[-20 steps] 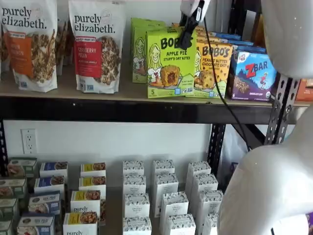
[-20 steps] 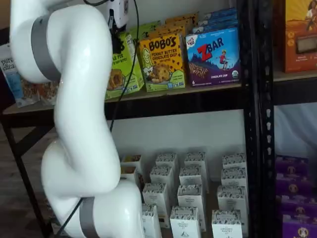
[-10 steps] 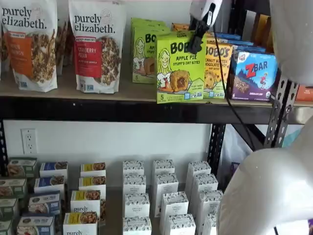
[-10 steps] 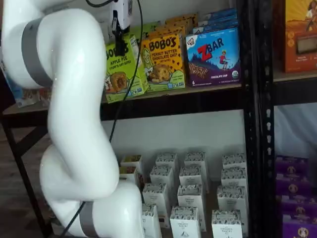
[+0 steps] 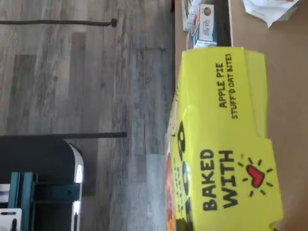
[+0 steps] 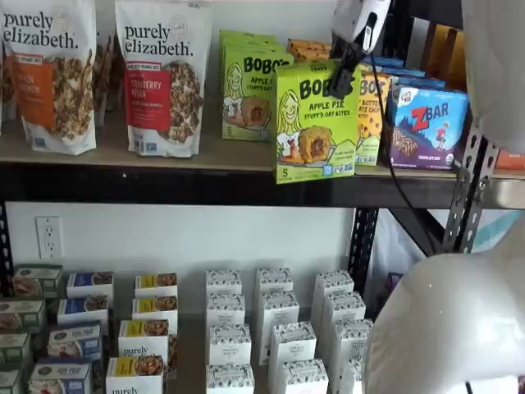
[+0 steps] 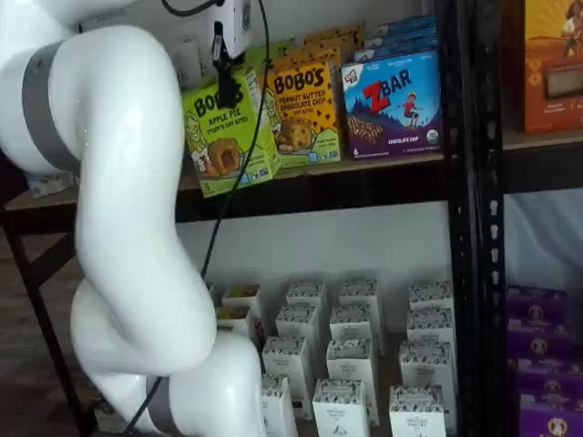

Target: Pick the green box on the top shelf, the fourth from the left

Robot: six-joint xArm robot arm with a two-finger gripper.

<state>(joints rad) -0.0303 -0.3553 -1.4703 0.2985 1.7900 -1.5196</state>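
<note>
The green box (image 6: 316, 121) is a lime carton printed "BOBO'S Apple Pie". It hangs slightly tilted in front of its row, its lower edge over the black front beam of the top shelf (image 6: 164, 185). My gripper (image 6: 349, 64) comes down from above and is shut on the box's top edge. Seen from the side, the green box (image 7: 230, 132) hangs under the gripper (image 7: 221, 62), out past the top shelf (image 7: 364, 182). In the wrist view the green box (image 5: 221, 144) fills the frame close up, "BAKED WITH" on its top, with wood floor beside it.
Another green Bobo's carton (image 6: 250, 94) stays in the row behind. A yellow-orange Bobo's carton (image 6: 373, 107) and a blue ZBar carton (image 6: 426, 123) stand right beside the held box. Granola bags (image 6: 160, 74) stand to the left. A black upright (image 6: 469, 189) and white cartons (image 6: 275, 328) lie below.
The green box has come out of its row with the gripper, moving forward, rightward and a little lower, from standing on the board to overhanging the front beam. The carton behind it now shows.
</note>
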